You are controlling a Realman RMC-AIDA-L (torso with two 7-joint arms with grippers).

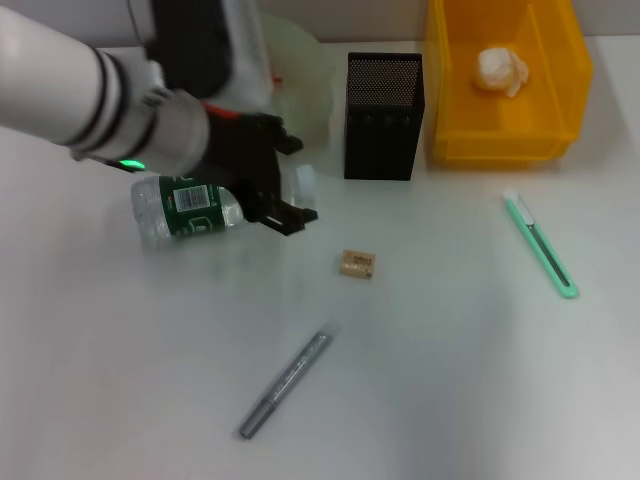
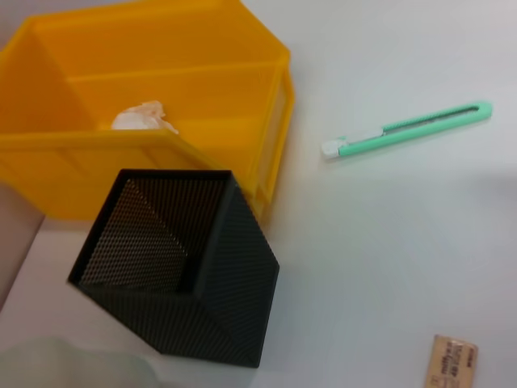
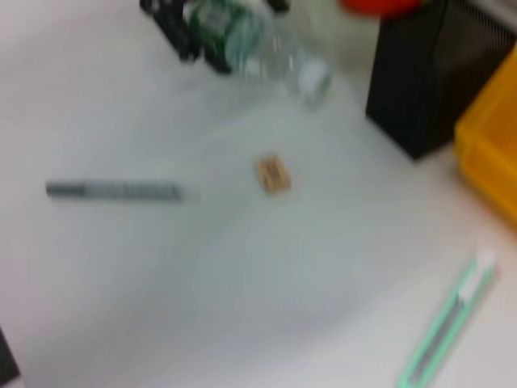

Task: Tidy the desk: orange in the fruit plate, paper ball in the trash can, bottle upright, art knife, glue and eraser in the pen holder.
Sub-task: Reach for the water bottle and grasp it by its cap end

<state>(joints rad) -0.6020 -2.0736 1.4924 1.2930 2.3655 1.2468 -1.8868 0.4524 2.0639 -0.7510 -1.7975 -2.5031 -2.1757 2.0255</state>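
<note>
1. Left end effector (image 1: 268,190) is down over the bottle (image 1: 200,208), which lies on its side on the desk (image 1: 450,380) at about nine o'clock from the pen holder (image 1: 384,116).
2. The key relation: the bottle's long axis runs nearly three-to-nine, white cap (image 1: 303,181) toward three o'clock, clear base toward nine; the end effector sits at the neck end, just above the green label.
3. Its black fingers (image 1: 290,215) hover wide open above the neck region, not pressed onto the plastic.
4. Left arm pose: forearm comes in from ten o'clock, wrist bent down, camera facing the pen holder and the yellow trash can (image 2: 266,121).
5. Right end effector is out of sight; its camera looks from well off, so the left arm is plainly nearer, and the bottle is its job.
6. Judgement: standing it up means swinging the cap end up, pivoting on the base.
7. Paper ball (image 1: 500,70) sits in the trash can already.
8. Still loose: eraser (image 1: 357,264) at five o'clock from the bottle, grey glue stick (image 1: 285,384) nearer the front edge, green art knife (image 1: 540,245) well apart at three o'clock
</note>
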